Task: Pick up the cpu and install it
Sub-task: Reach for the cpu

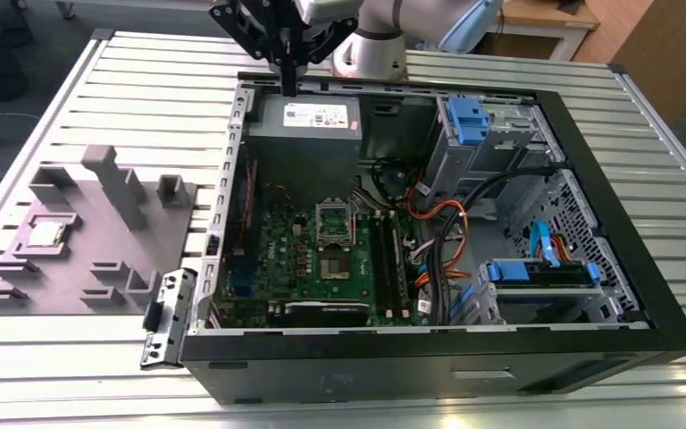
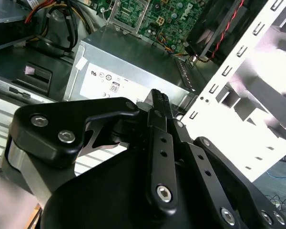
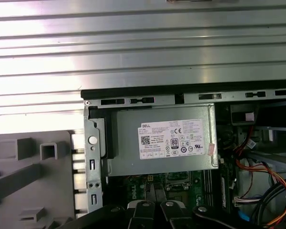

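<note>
— Item one, the cpu?
— cpu (image 1: 47, 233): flat in grey fixture (image 1: 93, 259), exterior view's left (parked for pickup, I judge).
— End effector?
— End effector (image 1: 287, 88): closed, empty, upper centre, over the power supply (image 1: 305, 121).
</note>
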Available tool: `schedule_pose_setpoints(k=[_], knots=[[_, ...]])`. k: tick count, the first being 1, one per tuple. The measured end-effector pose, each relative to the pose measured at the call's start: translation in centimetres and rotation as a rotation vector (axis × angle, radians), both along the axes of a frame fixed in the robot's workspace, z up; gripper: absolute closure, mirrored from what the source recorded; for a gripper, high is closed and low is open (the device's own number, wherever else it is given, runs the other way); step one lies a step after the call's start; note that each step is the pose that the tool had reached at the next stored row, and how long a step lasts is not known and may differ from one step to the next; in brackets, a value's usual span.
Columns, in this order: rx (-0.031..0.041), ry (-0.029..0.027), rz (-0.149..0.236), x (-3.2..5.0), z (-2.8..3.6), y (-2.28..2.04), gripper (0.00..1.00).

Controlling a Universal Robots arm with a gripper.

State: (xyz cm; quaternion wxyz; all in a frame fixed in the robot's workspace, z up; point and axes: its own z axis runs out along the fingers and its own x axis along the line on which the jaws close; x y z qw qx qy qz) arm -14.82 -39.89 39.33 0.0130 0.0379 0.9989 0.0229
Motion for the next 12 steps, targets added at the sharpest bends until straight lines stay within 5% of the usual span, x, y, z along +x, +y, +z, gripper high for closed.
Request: schedule_pose_setpoints(k=[12], knots=[[0.0000, -0.0008, 0.000, -0.41, 0.00, 0.00, 0.89]])
